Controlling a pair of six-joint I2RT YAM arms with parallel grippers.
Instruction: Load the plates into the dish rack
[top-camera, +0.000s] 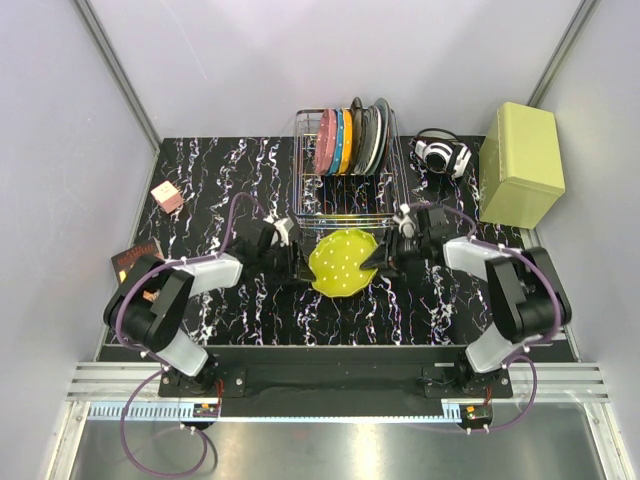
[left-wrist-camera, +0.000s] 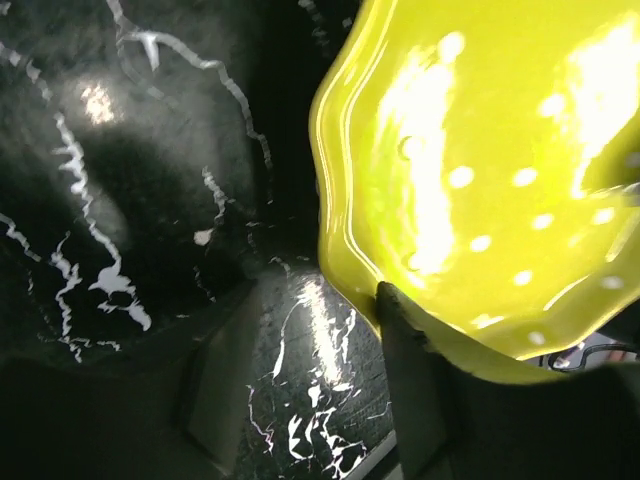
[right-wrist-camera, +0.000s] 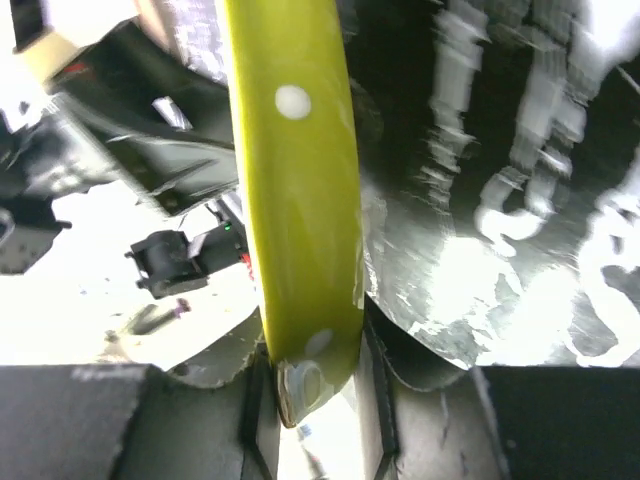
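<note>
The yellow-green plate (top-camera: 345, 262) with white dots is held tilted above the table in front of the dish rack (top-camera: 340, 216). My right gripper (top-camera: 378, 258) is shut on its right rim; the right wrist view shows the rim (right-wrist-camera: 295, 180) edge-on between my fingers (right-wrist-camera: 315, 400). My left gripper (top-camera: 298, 262) is open at the plate's left edge. In the left wrist view, one finger (left-wrist-camera: 420, 390) lies against the plate's (left-wrist-camera: 480, 170) rim and the other is wide apart. The pink (top-camera: 326, 142), blue (top-camera: 337, 142) and orange (top-camera: 346, 142) plates stand upright in the rack.
Plain grey and dark plates (top-camera: 372, 135) stand in the rack to the right of the orange one. A yellow-green box (top-camera: 520, 165) and headphones (top-camera: 442, 155) sit at the back right. A pink block (top-camera: 167, 196) and a dark card (top-camera: 135, 258) lie at the left.
</note>
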